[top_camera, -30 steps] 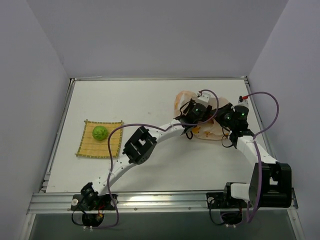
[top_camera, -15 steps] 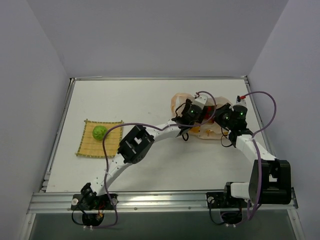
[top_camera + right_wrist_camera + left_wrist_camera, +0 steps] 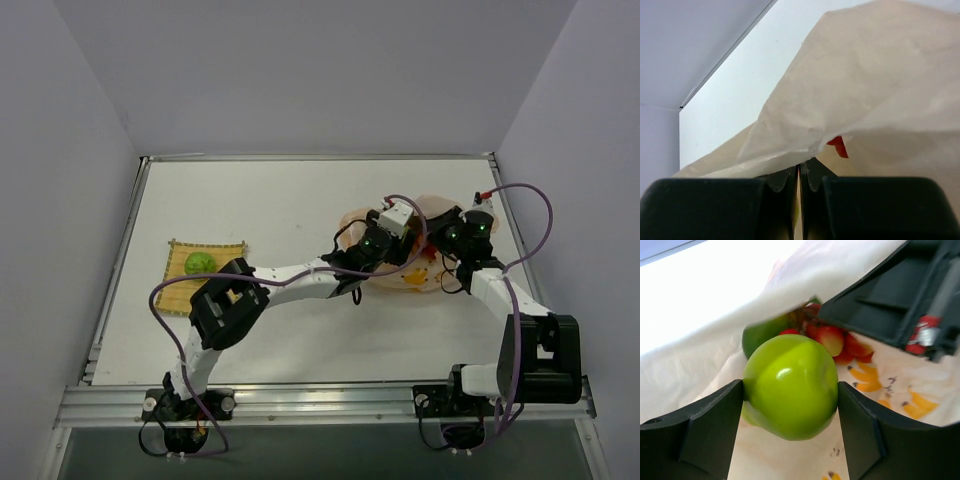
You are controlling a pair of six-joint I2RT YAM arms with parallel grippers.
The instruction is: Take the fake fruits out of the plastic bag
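Green fruit [image 3: 790, 377] fills left hand [image 3: 790, 390] under plastic bag [image 3: 715, 325] edge.

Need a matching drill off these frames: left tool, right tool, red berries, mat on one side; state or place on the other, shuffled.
1 left tool
2 right tool
3 red berry bunch
4 woven mat

a pinching the plastic bag
b lies inside the bag
c carries a lone green fruit
d clamped on a glossy green fruit

Pairs: 1-d, 2-a, 3-b, 4-c
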